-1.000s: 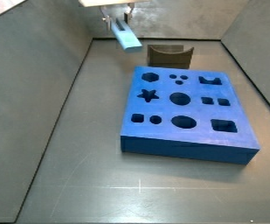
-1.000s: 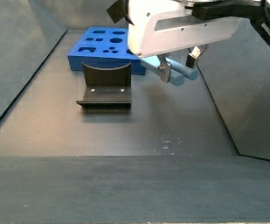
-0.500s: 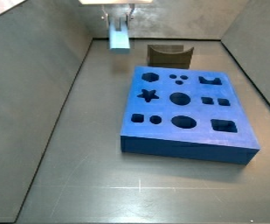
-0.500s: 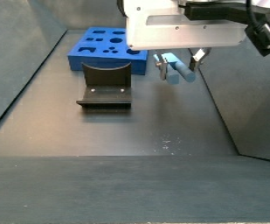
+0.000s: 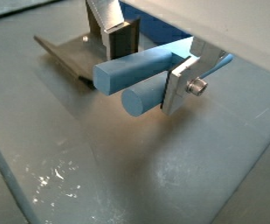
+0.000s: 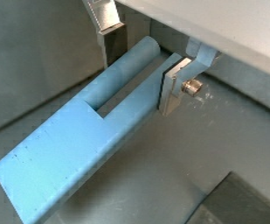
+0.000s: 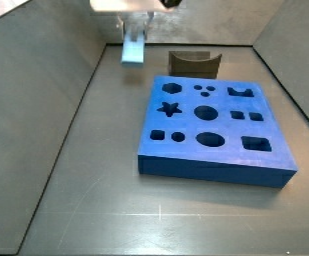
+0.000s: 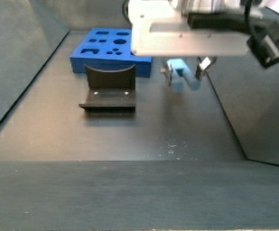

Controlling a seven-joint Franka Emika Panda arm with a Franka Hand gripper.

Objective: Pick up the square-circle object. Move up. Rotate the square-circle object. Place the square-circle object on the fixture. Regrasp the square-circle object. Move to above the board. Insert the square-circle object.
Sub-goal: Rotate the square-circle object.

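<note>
Pinching the peg (image 7: 134,47) near one end, your gripper (image 5: 148,63) holds it roughly level in the air, with the fixture (image 7: 193,63) off to one side

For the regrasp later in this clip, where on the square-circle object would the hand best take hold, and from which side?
Probably across the two flat faces of the square-section length, coming in square to them. The hand is shut across both prongs of the square-circle object now, in the air beside the fixture. Flat faces seat against the flat pads; the round end would likely roll between them.
</note>
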